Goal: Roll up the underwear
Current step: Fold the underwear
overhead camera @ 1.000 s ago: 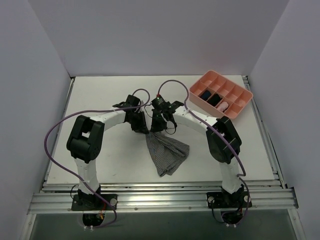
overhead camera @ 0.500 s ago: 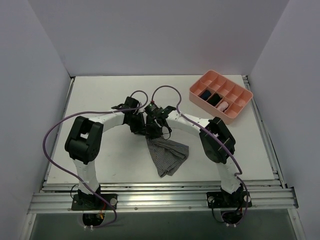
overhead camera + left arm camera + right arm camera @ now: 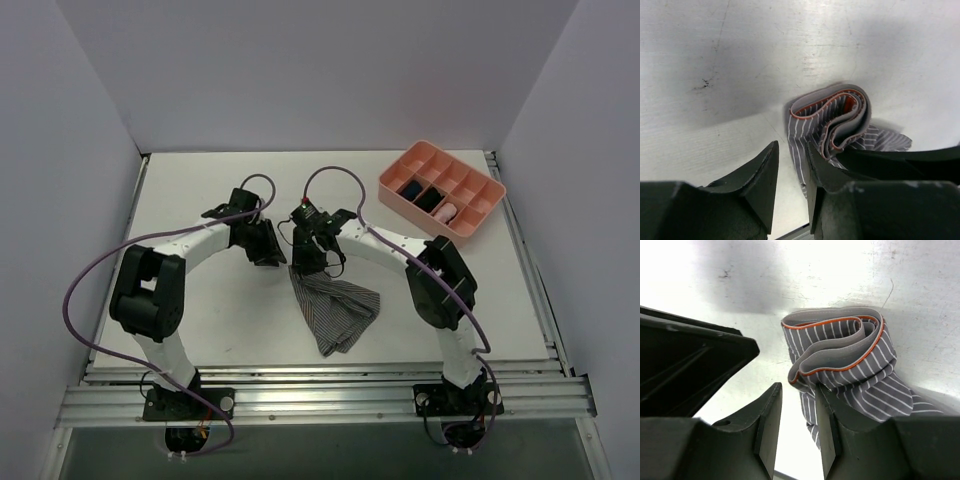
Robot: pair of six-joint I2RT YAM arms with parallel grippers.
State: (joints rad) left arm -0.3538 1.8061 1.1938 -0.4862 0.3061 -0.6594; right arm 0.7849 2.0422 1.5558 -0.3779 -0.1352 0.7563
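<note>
We see the underwear (image 3: 335, 312), its waistband end rolled, on the worktop (image 3: 200, 200); left end effector (image 3: 791, 150) and right end effector (image 3: 798, 390) stand narrowly parted, empty.

No writing, brand, number or sign can be read anywhere from where I stand. What might look like a label is the thin orange trim (image 3: 845, 106) on the grey, finely striped cloth underwear (image 3: 825, 125), which lies near the middle of the white surface (image 3: 190, 210). The trim shows no lettering.
</note>
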